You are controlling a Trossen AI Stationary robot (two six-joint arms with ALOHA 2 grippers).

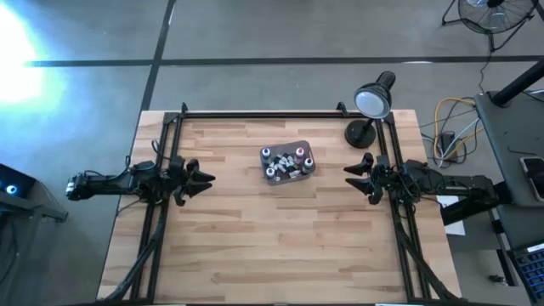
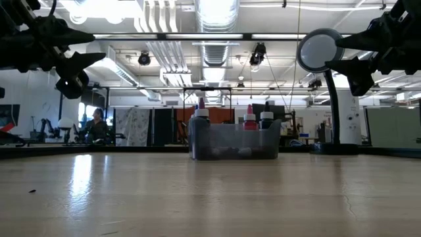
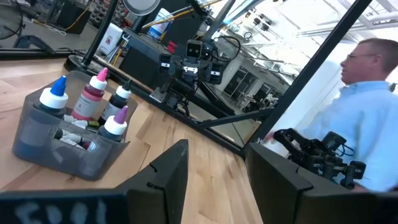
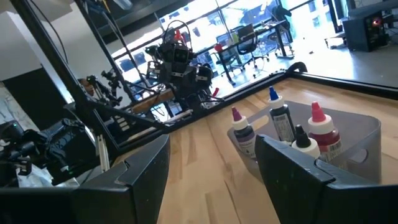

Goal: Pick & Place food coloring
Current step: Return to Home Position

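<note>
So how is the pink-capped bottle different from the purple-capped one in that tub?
The pink-capped bottle has a red body; the purple-capped bottle has a dark one. The pink-capped bottle also looks fatter than the purple-capped bottle. Both stand upright in the grey tub, each with a pointed dropper tip.

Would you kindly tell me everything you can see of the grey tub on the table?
The tub is a smoky-grey, see-through rectangular box, plastic by its look, open-topped. It stands flat on the wooden table, near the middle, slightly skewed. Small dropper bottles fill it, some upright above the rim, others lying inside. The left gripper and right gripper hang open at the sides, clear of it.
</note>
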